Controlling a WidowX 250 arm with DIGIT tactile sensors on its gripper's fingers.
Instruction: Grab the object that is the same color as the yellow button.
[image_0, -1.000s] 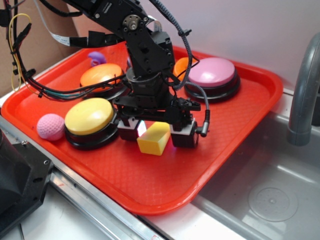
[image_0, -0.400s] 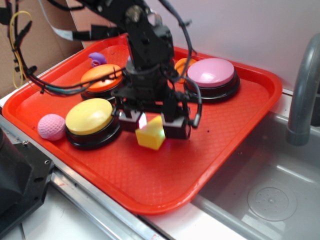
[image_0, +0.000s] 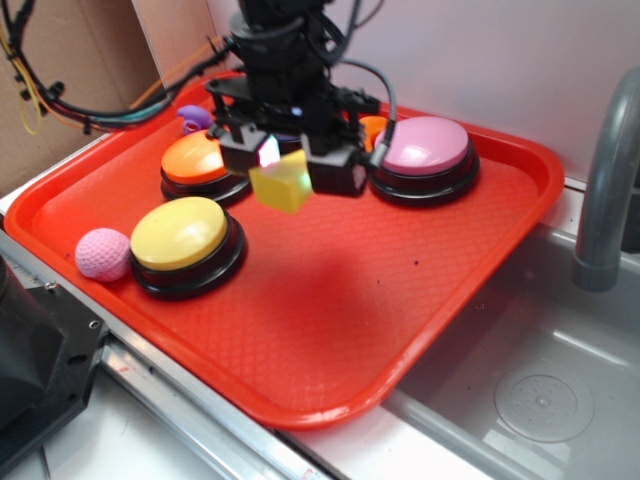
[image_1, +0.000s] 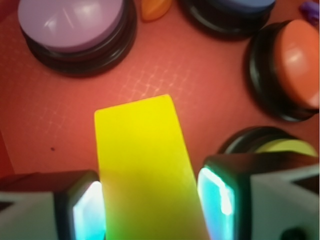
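Note:
The object, a small yellow wedge block (image_0: 282, 186), hangs in the air above the red tray (image_0: 330, 330), and my gripper (image_0: 283, 172) is shut on it. In the wrist view the block (image_1: 145, 165) fills the gap between the two glowing pads (image_1: 90, 212), touching both. The yellow button (image_0: 180, 232), a round dome on a black base, sits on the tray to the front left of the gripper. Only its edge (image_1: 287, 146) shows in the wrist view, on the right.
An orange button (image_0: 200, 155), a pink-purple button (image_0: 425, 145) and a small orange piece (image_0: 372, 128) lie behind the gripper. A pink ball (image_0: 102, 252) rests at the tray's left edge. To the right are a steel sink (image_0: 520, 390) and a grey faucet (image_0: 605, 190).
The gripper has closed on the yellow block and lifted it off the tray, moving up and toward the back. The buttons and ball have not moved.

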